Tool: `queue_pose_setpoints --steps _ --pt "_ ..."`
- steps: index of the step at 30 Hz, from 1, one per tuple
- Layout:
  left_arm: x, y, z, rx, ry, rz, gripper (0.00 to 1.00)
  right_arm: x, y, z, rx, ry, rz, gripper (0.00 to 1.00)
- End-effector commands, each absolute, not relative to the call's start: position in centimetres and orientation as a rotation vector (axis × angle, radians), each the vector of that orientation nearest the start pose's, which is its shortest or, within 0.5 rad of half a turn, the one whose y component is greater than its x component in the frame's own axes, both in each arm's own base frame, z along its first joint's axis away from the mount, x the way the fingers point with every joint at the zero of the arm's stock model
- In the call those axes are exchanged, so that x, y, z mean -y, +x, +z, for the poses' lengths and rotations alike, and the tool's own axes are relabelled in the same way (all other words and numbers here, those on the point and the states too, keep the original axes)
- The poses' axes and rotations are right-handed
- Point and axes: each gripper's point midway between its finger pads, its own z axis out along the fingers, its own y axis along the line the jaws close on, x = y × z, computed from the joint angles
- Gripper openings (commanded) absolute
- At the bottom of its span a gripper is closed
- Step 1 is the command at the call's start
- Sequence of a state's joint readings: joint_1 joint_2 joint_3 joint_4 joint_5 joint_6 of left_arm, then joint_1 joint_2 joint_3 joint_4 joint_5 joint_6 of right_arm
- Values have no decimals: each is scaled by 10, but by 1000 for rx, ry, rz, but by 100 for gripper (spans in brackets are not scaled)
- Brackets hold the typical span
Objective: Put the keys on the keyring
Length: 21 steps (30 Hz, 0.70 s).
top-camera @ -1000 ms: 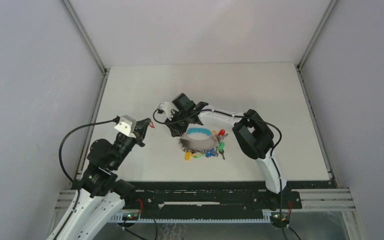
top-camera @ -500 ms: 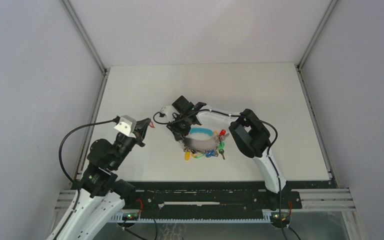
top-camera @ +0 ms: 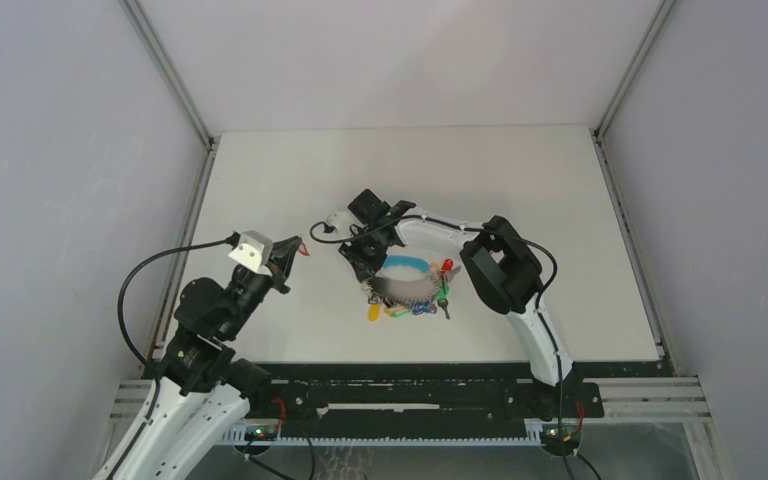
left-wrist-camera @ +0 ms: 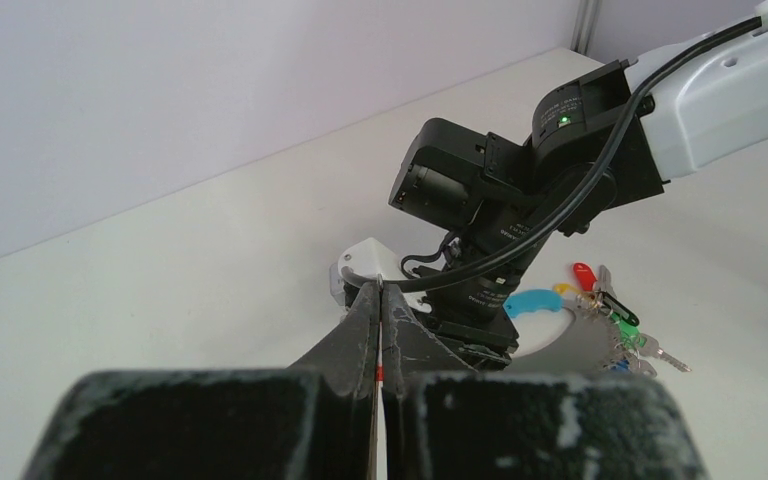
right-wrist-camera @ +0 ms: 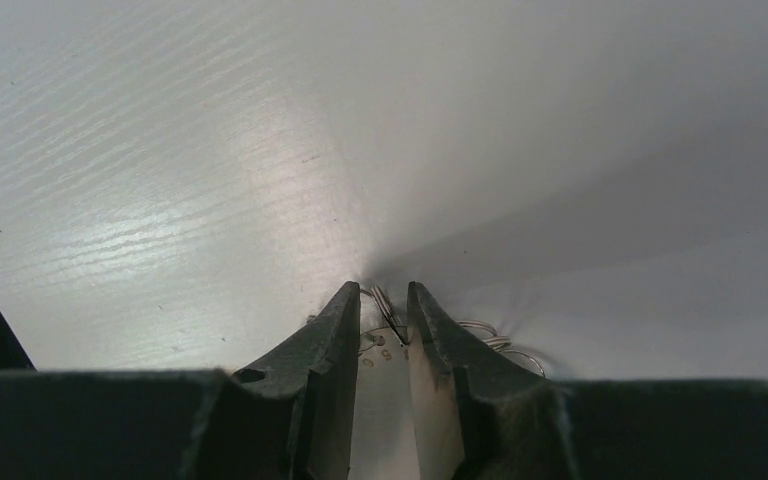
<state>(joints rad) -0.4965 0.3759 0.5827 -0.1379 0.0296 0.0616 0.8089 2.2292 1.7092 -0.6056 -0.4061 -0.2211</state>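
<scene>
My left gripper hovers left of centre, shut on the key by its red tag. In the left wrist view only a red sliver of the key shows between the pressed fingers, with a small metal loop at the tips of the left gripper. The keyring, part blue band and part grey mesh, lies flat at mid-table with coloured keys on its rim. My right gripper sits over its left rim. In the right wrist view the right gripper stands narrowly apart astride the keyring's metal plate and a wire loop; contact is unclear.
Several tagged keys hang on the ring's right side, among them a red one and a green one. The right arm arches over the table just right of the ring. White walls and a metal frame bound the table.
The right gripper has slid a little rightward and nearer, onto the ring's left rim, with its jaws narrower. The left gripper and its key have stayed put.
</scene>
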Motion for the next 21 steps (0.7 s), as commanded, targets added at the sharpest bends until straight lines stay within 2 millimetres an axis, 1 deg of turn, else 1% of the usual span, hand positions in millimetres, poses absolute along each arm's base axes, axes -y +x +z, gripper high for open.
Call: queue_pose_setpoints --steps 1,5,9,16,21 --pt "122 223 301 -1420 422 -374 0 -402 302 60 -2260 -1424 752 23" --pt "123 223 301 -1421 424 -376 0 -400 301 60 -2269 -1424 750 23" --pt "123 223 302 -1420 425 -376 1 -398 302 66 -2263 -1417 763 23" --pt "123 223 301 -1422 426 -377 0 -395 304 71 -2263 -1399 789 16" --pt "124 223 301 -1422 427 -380 0 -394 302 68 -2270 -1401 795 14"
